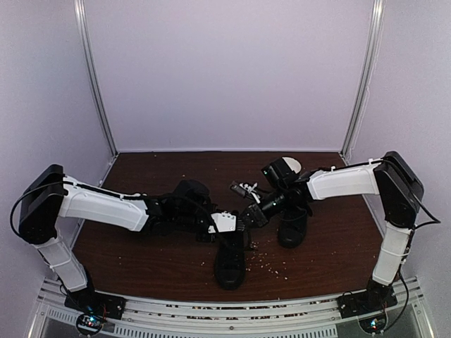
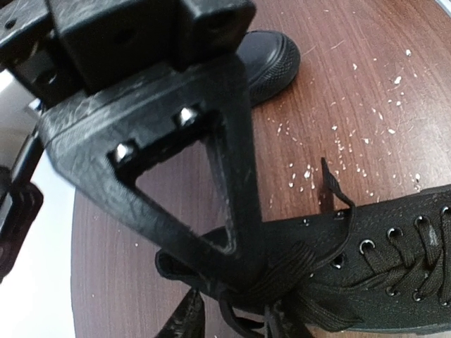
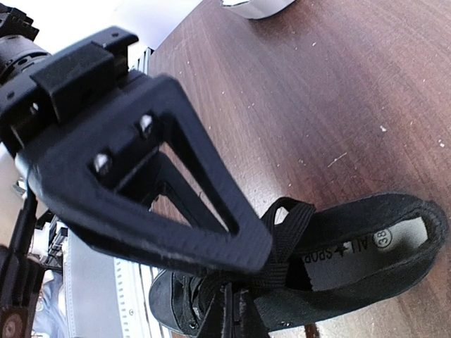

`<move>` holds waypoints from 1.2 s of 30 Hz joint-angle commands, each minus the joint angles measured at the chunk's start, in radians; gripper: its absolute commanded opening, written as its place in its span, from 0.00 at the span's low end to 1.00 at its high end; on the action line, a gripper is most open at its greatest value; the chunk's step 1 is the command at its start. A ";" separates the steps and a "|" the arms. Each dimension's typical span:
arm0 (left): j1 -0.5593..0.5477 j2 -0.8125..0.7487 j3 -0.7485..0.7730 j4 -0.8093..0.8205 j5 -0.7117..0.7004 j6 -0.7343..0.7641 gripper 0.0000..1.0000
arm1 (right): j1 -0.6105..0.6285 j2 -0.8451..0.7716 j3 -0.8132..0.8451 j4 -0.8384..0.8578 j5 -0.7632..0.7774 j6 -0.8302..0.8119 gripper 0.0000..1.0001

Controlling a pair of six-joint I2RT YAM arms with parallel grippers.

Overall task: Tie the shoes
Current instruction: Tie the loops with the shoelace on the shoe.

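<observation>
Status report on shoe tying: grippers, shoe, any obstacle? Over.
Left gripper down at laces of near shoe, grip unclear. Right gripper shut, lace loop at its tip. No bow seen yet. Second shoe close by, not blocking.

Seen from overhead, the far end of the near shoe [image 1: 230,266] lies hidden under the left gripper [image 1: 238,224], and the strands are too small to tell whether any is pinched. The right arm [image 1: 338,182] covers the upper part of the far shoe [image 1: 292,229], right of centre. In the right wrist view, a white object [image 3: 255,5] is cut off by the top edge.
</observation>
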 commanded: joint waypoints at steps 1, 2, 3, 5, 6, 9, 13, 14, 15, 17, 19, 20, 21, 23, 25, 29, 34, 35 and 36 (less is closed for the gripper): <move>-0.003 -0.041 -0.030 0.072 -0.016 0.006 0.31 | 0.010 0.016 0.032 -0.037 -0.014 -0.030 0.00; -0.002 -0.036 -0.025 0.067 -0.005 0.006 0.31 | 0.011 0.018 0.035 -0.037 -0.014 -0.030 0.00; -0.003 -0.025 -0.017 0.059 0.003 0.007 0.31 | 0.012 0.020 0.037 -0.037 -0.014 -0.029 0.00; -0.005 -0.004 0.001 0.042 0.006 0.005 0.30 | 0.014 0.021 0.041 -0.034 -0.017 -0.027 0.00; -0.006 0.005 0.007 0.039 0.008 0.005 0.30 | 0.018 0.020 0.043 -0.033 -0.019 -0.026 0.00; -0.010 0.015 0.015 0.038 0.015 0.004 0.21 | 0.021 0.019 0.044 -0.037 -0.021 -0.029 0.00; -0.010 0.012 0.009 0.035 0.026 0.001 0.00 | 0.020 0.011 0.036 -0.035 -0.029 -0.027 0.00; -0.010 0.011 0.006 0.034 0.027 -0.001 0.00 | 0.017 0.008 0.033 -0.032 -0.027 -0.020 0.00; -0.010 0.009 -0.001 0.037 0.027 -0.003 0.00 | 0.011 0.005 0.026 -0.022 -0.027 -0.008 0.00; -0.010 0.003 -0.019 0.048 0.023 -0.012 0.00 | -0.006 -0.003 0.008 0.013 -0.026 0.022 0.00; -0.010 -0.004 -0.042 0.067 0.019 -0.020 0.00 | -0.019 -0.006 -0.005 0.021 -0.022 0.035 0.01; -0.010 -0.006 -0.051 0.077 0.016 -0.024 0.00 | -0.021 -0.008 -0.008 0.020 -0.021 0.035 0.02; -0.010 -0.006 -0.058 0.084 0.012 -0.027 0.00 | -0.022 -0.008 -0.010 0.021 -0.022 0.035 0.03; -0.010 -0.003 -0.065 0.090 0.006 -0.032 0.00 | -0.022 -0.012 -0.013 0.020 -0.023 0.035 0.04; -0.010 -0.001 -0.068 0.091 -0.001 -0.038 0.00 | -0.023 -0.015 -0.016 0.018 -0.017 0.035 0.06; -0.010 -0.003 -0.075 0.108 -0.003 -0.052 0.00 | -0.024 -0.017 -0.023 0.025 -0.012 0.044 0.06; -0.010 -0.005 -0.075 0.115 0.003 -0.060 0.00 | -0.020 -0.011 -0.021 0.058 -0.006 0.091 0.10; -0.010 -0.006 -0.075 0.116 0.008 -0.062 0.00 | -0.017 -0.005 -0.015 0.066 -0.005 0.101 0.13; -0.010 -0.008 -0.075 0.117 0.011 -0.064 0.00 | -0.013 0.001 -0.012 0.069 -0.005 0.108 0.14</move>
